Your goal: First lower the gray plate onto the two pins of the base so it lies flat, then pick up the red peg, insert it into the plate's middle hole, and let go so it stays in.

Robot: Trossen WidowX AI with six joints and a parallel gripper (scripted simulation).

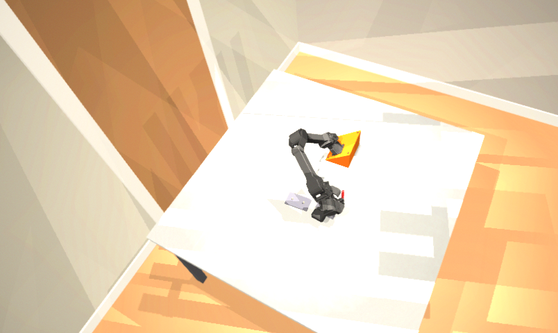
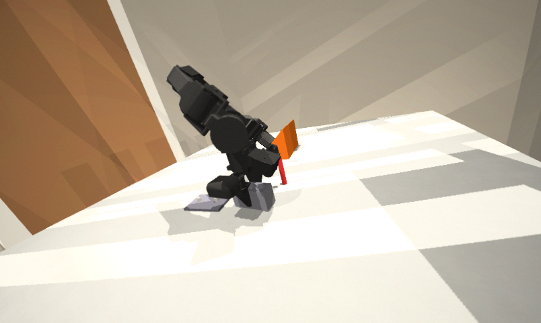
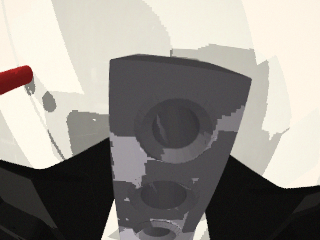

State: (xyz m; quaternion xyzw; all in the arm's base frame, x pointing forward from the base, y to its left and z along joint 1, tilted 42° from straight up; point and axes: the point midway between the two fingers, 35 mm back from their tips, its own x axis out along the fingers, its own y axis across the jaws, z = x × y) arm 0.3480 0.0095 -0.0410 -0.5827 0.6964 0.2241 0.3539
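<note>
I am watching the gripper (image 3: 163, 227) clamping the plate (image 3: 175, 154), one dark finger (image 3: 63, 216) pressing on each long side. In the wrist view the plate's three holes are lining up in a row, the largest nearest the camera. From the exterior view the plate (image 2: 259, 196) is sitting low on the table (image 2: 345, 239), with the arm (image 2: 225, 132) folding down over it. Just beside the plate, on its left in that view, the base (image 2: 205, 204) is lying flat with its two pins pointing up. The peg (image 2: 282, 171) is standing upright near the plate, on its other side, apart from the gripper.
</note>
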